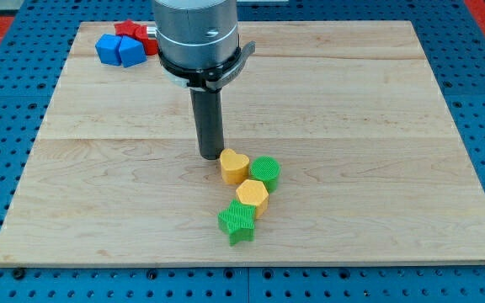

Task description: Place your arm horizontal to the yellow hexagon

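Note:
The yellow hexagon (252, 198) lies on the wooden board (377, 126), a little below the middle of the view. A yellow heart block (233, 167) sits just above and to its left. A green round block (265, 172) touches the hexagon on its upper right, and a green star block (237, 221) touches it on the lower left. My tip (210, 155) stands on the board just left of the yellow heart, very close to it, and up and to the left of the hexagon.
At the board's top left corner lie two blue blocks (118, 50) and red blocks (137, 34), partly hidden behind the arm's grey housing (196, 38). A blue perforated table surrounds the board.

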`<state>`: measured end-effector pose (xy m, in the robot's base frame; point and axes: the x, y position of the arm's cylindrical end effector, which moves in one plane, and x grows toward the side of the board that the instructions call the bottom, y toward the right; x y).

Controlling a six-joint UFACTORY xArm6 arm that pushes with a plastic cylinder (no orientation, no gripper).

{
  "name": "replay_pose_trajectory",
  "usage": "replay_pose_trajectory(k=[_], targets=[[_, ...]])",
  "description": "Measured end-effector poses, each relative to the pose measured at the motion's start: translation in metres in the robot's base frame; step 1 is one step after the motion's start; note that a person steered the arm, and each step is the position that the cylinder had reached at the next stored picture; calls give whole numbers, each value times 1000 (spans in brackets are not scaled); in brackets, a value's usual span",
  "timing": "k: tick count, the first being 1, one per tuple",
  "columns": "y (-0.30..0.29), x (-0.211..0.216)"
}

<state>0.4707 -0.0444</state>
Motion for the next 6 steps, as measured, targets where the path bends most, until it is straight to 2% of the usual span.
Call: replay_pose_trajectory(k=[2,3,4,6], targets=[[-5,2],[-27,14],[-51,58],[-71,66]])
